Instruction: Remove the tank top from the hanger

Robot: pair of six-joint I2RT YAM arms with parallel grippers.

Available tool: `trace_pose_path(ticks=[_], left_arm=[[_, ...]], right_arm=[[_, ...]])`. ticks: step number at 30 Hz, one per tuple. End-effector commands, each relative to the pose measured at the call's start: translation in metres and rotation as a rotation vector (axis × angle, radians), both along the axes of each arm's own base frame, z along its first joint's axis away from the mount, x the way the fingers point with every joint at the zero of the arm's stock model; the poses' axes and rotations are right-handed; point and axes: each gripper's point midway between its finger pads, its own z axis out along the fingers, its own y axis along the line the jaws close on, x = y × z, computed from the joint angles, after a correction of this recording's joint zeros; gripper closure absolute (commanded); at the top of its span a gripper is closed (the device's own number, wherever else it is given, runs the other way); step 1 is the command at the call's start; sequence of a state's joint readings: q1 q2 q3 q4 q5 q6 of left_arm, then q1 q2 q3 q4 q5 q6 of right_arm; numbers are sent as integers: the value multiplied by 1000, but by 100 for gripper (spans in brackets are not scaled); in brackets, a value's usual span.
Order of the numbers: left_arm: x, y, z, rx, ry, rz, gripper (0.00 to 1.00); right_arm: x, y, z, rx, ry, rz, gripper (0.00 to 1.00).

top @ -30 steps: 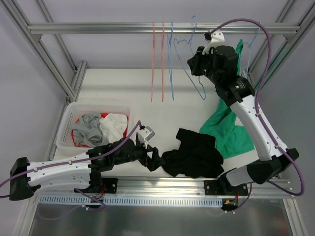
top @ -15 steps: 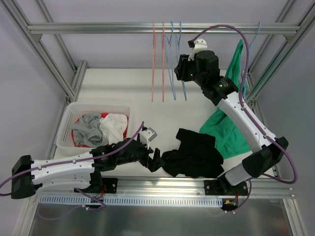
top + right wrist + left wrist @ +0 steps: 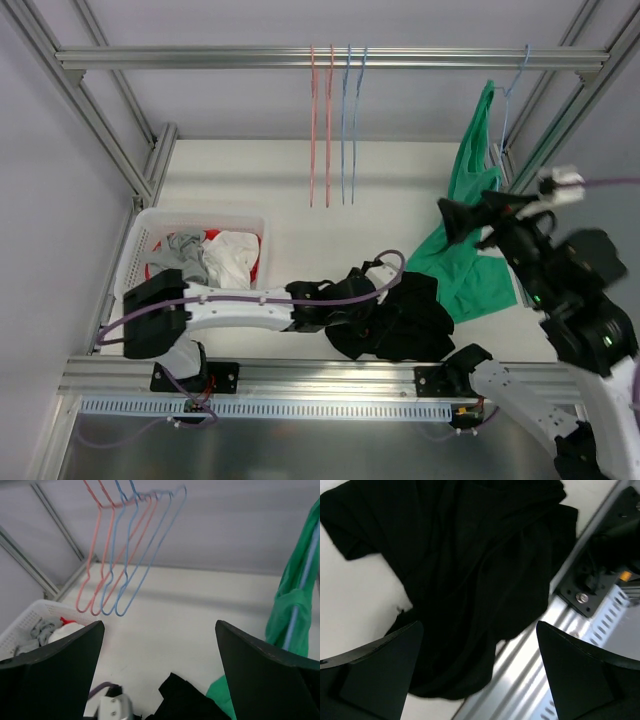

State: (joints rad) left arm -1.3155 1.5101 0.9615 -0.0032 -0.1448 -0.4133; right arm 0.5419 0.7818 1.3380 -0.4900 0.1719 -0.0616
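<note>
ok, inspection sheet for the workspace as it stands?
Surface: white table, no spills seen.
Job's things: green tank top hangs on a blue hanger at the rail's right end, its lower part reaching the table.
Clutter: black garment crumpled at the near edge; white basket of clothes at left; four empty hangers on the rail.
Grippers: left gripper open above the black garment; right gripper open, empty, raised beside the tank top.
Cables: purple cables run along both arms.
Surroundings: aluminium frame, plain walls.
</note>
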Motion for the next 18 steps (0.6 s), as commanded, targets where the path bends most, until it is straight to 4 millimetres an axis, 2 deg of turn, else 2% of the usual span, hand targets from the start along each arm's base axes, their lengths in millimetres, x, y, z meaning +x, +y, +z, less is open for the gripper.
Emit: trace_pose_path(ticks=[1, 2, 3, 4, 5, 6, 7, 9, 10, 13, 15, 16, 18], left_arm=[[17, -34, -14, 59, -74, -16, 1], [20, -41, -21, 74, -78, -19, 1], [21, -45, -46, 131, -71, -29, 1], [24, -56, -47, 128, -71, -30, 1], [24, -56, -56, 160, -62, -33, 1], [22, -54, -80, 220, -40, -33, 1], [24, -56, -83, 231, -37, -23, 3], [24, -50, -95, 270, -27, -2, 19], [27, -43, -100, 290, -38, 19, 47], [28, -35, -91, 303, -42, 44, 100], [31, -31, -65, 279, -69, 63, 100], [35, -22, -42, 258, -106, 93, 100], [39, -9, -21, 239, -142, 132, 100]], right_arm=[[-50, -33, -13, -39, -19, -5, 0], [-60, -38, -12, -35, -34, 1, 0], [-69, -43, -14, -42, -34, 11, 0], [-83, -47, -10, -26, -62, 30, 1], [-92, -49, -9, -21, -67, 43, 0], [-99, -50, -8, -19, -75, 58, 1], [-105, -49, -6, -13, -87, 84, 0], [-117, -53, -2, -2, -107, 96, 1], [-122, -55, 0, 6, -122, 100, 1], [-127, -57, 1, 16, -131, 103, 0], [-127, -58, 1, 17, -134, 98, 0], [-126, -59, 1, 15, -133, 95, 0], [-122, -60, -1, 8, -124, 80, 1]])
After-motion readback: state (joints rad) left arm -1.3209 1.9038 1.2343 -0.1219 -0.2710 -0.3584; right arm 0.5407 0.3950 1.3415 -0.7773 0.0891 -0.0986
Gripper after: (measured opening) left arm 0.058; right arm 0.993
